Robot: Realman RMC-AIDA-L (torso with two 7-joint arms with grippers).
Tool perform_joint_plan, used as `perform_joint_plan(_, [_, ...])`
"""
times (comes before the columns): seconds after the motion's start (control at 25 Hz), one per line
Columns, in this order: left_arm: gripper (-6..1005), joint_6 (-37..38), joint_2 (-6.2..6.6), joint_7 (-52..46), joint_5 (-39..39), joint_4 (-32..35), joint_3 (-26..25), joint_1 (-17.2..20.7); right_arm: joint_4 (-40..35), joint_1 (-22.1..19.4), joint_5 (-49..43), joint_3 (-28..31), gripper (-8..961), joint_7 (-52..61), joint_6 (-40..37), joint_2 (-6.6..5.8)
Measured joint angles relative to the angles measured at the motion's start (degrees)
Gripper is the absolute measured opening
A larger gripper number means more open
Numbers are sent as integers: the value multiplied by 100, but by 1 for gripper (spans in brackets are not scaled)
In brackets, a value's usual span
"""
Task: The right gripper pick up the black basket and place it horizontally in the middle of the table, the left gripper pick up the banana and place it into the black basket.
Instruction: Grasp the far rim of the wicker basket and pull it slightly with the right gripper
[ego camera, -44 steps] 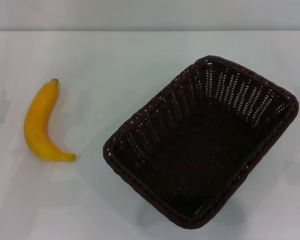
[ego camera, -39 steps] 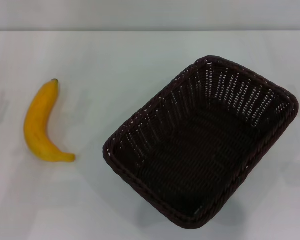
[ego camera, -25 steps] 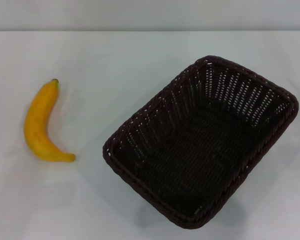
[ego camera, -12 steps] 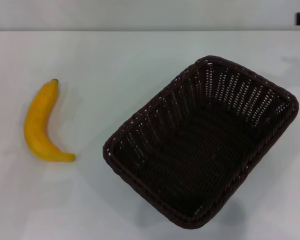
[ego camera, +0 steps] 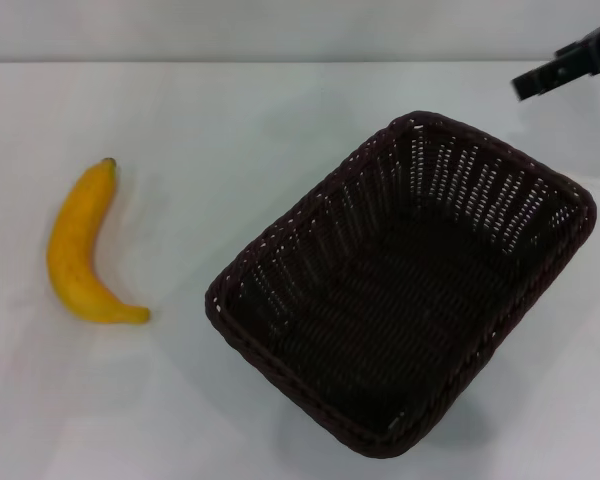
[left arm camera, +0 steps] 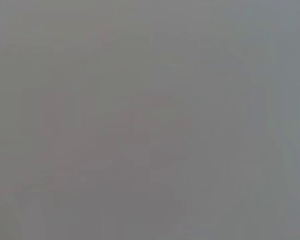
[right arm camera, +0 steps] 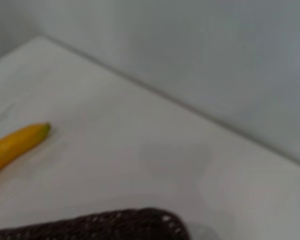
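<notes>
No brand, label or legible writing appeared on any object in the three views.

Head view: the black basket [ego camera: 405, 285] stood upright on the white surface [ego camera: 230, 130], right of centre, its long axis running diagonally from the near left to the far right. Part of the right gripper [ego camera: 570, 62] entered at the far right corner of the view as a dark, slanted bar. It lay beyond the basket's far right corner and apart from the rim, touching nothing. Whether its fingers were apart or together could not be told. The banana [ego camera: 80, 250] lay on the surface at the left, well apart from the basket, with its dark stem tip pointing away from the robot and its blunt end curling toward the basket.

The basket was rectangular with rounded corners, woven of very dark brown-black wicker, with openwork sides through which the white surface showed, a braided rim and a close-woven floor. It held nothing. The banana was a single curved fruit, yellow-orange and smooth.

Right wrist view: a section of the basket's braided rim [right arm camera: 105, 225] showed at the edge of the picture, the stem end of the banana [right arm camera: 15, 145] farther off on the surface [right arm camera: 140, 150], and a grey wall behind.

Left wrist view: a uniform grey field with no object to be made out; the left gripper appeared in none of the views.
</notes>
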Motion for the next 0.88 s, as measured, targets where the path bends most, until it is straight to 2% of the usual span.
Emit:
perform_joint_plan(0.12, [858, -1, 6, -41, 2, -1, 0, 35, 554, 439, -453, -243, 832, 109, -39, 56])
perform_joint_plan(0.24, [858, -3, 11, -57, 4, -1, 0, 80, 685, 532, -591, -288, 829, 111, -58, 92])
perform_joint_plan(0.28, [858, -4, 10, -57, 4, -1, 0, 86, 956, 774, -1034, -338, 828, 134, -118, 254])
perform_joint_plan(0.52, [858, -2, 3, -57, 4, -6, -2, 107, 1043, 972, -1738, -387, 822, 322, -280, 542])
perform_joint_plan(0.88, [857, -8, -2, -57, 4, -9, 5, 106, 1826, 1185, -1883, -933, 812, 538, -740, 576])
